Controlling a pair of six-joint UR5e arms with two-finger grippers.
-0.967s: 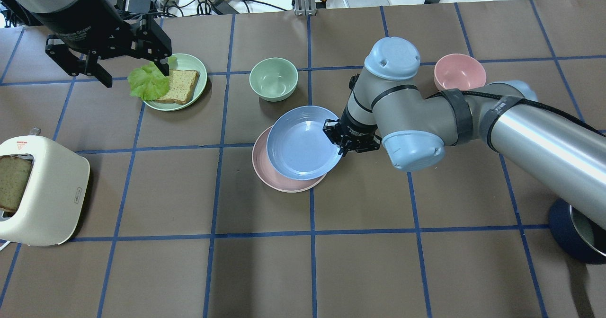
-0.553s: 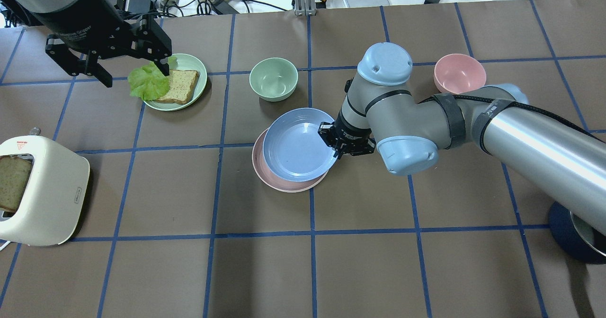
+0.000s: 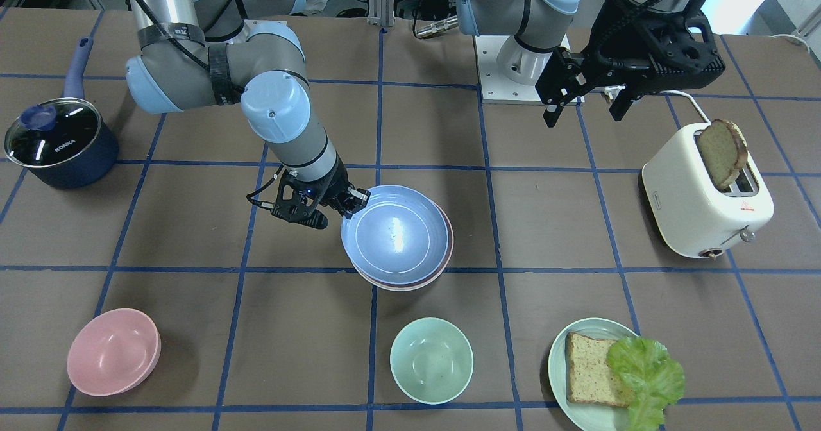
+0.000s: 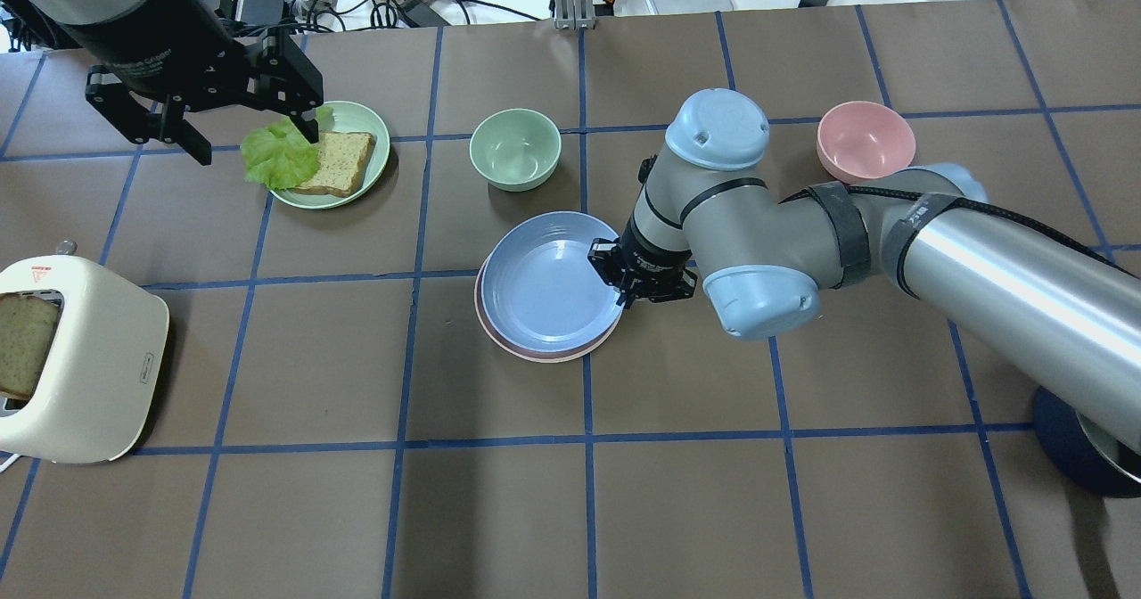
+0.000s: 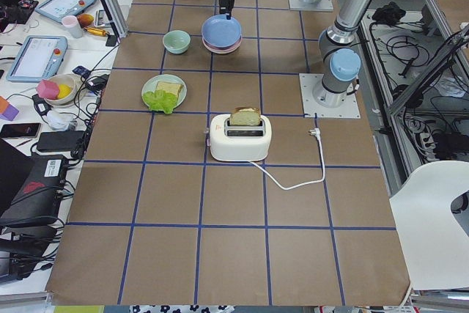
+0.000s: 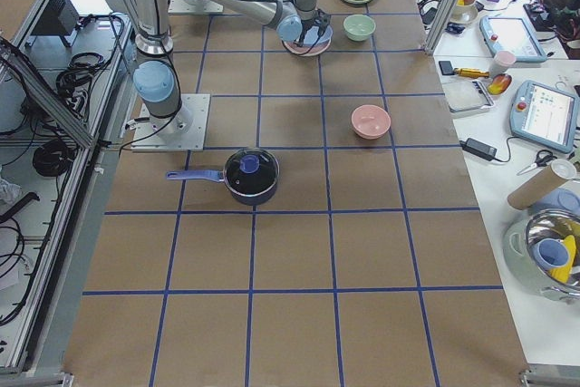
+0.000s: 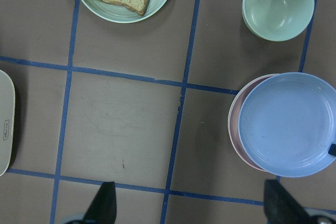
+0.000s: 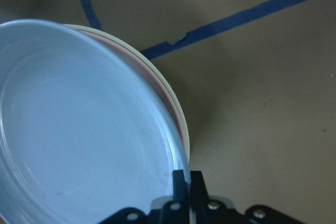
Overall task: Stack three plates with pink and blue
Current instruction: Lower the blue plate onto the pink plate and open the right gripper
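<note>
My right gripper [image 4: 621, 289] is shut on the right rim of the light blue plate [image 4: 553, 283]. It holds that plate slightly tilted over the pale pink plate [image 4: 535, 355], which it nearly covers. In the right wrist view the fingertips [image 8: 187, 179] pinch the blue rim, the pink rim [image 8: 163, 90] shows just outside it, and a cream-white rim [image 8: 177, 109] lies under the pink. I cannot tell whether the blue plate rests on the pink one. My left gripper [image 4: 256, 140] is open and empty, high above the bare table between the toaster and the pink plate.
A mint bowl [image 4: 515, 149] stands just behind the plates and a pink bowl [image 4: 866, 140] at the back right. A white toaster [image 4: 76, 358] with bread stands at the left edge. A dark blue pot [image 3: 58, 139] stands on my right side.
My right gripper has carried the blue plate left and nearer, from overhanging the pink plate's back right to almost centred over it. The left arm has not moved.
</note>
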